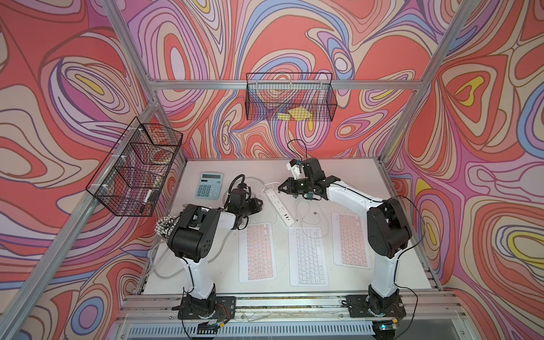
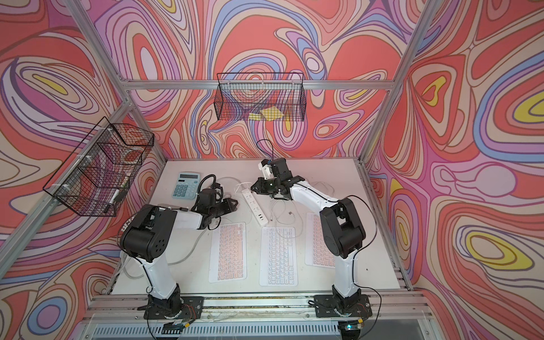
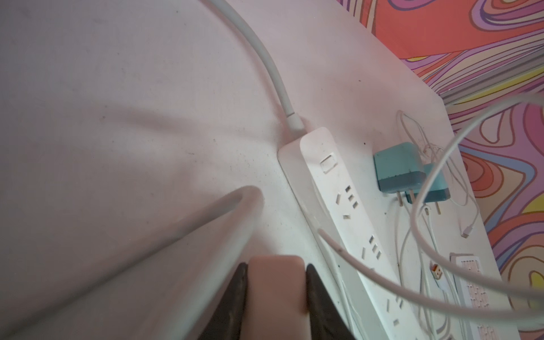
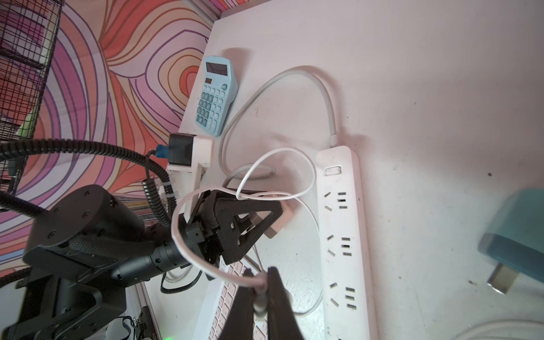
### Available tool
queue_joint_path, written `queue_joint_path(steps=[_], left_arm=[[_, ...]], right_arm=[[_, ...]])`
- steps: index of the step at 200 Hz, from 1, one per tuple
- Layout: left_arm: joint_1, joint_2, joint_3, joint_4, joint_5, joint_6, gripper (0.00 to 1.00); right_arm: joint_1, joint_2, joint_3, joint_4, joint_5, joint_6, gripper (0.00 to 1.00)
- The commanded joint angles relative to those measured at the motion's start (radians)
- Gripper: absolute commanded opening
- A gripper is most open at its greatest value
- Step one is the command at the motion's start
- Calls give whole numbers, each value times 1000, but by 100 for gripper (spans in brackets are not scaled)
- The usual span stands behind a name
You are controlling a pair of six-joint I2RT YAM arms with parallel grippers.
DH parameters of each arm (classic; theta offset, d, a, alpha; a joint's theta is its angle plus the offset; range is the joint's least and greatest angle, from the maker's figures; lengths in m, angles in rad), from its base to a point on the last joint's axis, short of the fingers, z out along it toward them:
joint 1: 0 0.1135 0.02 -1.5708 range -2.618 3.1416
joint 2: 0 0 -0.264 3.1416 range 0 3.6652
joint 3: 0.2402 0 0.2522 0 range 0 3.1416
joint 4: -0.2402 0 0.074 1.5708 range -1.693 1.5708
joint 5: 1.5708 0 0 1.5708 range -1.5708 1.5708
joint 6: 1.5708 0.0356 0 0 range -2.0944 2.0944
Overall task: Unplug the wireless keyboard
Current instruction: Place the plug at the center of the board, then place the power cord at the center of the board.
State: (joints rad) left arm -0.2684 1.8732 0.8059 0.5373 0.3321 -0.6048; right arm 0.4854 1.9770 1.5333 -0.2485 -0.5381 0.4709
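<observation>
Held: pink power adapter (image 3: 276,288), clamped in nearly closed left gripper (image 3: 276,266). Held: white cable (image 4: 260,306), pinched in fully closed right gripper (image 4: 260,279); white power strip (image 4: 344,235) just beside.

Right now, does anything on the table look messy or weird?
Yes. A teal charger lies flat beside the power strip, with its prongs bare and plugged into nothing. Thin white cables lie tangled next to it.
</observation>
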Motion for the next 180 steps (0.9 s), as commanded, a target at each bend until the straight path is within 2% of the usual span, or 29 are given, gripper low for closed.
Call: queue_joint_path(steps=[1,20,56,125,180], left_arm=[[5,6,-8,-18,29,-24,28],[5,-13,17,-117,18,-6,39],[5,-68,64,-294,-92,35,52],[6,-200,113,-469,-185,68,54],[6,-392,16,-569,-171,74,53]], right_arm=[[-1,45,47,-16,12,-15,7],[2,64,68,-25,20,-18,7],[16,79,95,-58,43,-61,8],[18,168,166,-71,188,-80,10],[18,303,297,-111,298,-122,12]])
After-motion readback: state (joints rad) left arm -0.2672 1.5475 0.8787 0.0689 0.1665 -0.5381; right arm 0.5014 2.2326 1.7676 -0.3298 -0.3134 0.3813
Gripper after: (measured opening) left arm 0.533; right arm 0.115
